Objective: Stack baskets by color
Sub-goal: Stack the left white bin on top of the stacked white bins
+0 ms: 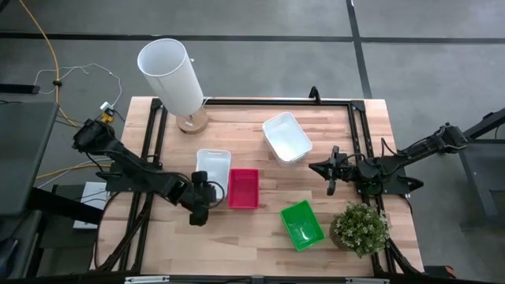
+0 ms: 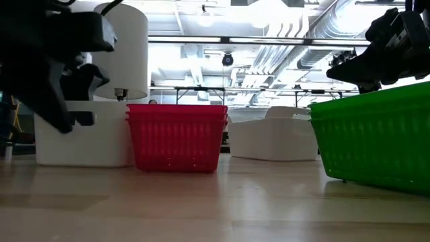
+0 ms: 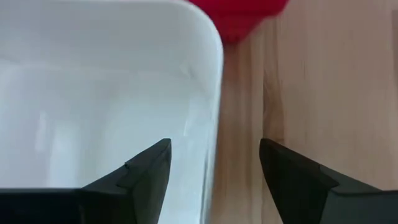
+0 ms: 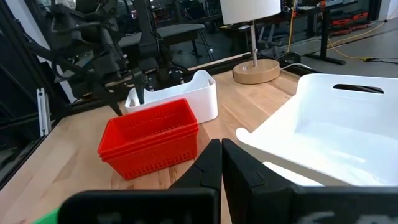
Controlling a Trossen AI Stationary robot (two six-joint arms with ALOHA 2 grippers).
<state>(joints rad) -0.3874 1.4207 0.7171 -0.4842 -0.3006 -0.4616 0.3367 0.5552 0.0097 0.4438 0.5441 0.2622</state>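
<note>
Bare wooden table (image 1: 260,237) lies open along the six o'clock edge, from the left corner across to the green basket (image 1: 303,225). At centre, the red baskets (image 1: 243,188) touch the white basket (image 1: 213,169) on their nine o'clock side, leaving no gap between them; the left gripper (image 1: 199,211), fingers spread, hangs over that white basket's near rim. A clear lane runs between the red stack and the tilted white basket (image 1: 286,137) at one o'clock. The lamp (image 1: 175,79) blocks eleven o'clock; the potted plant (image 1: 360,228) and right gripper (image 1: 331,187) crowd four o'clock.
</note>
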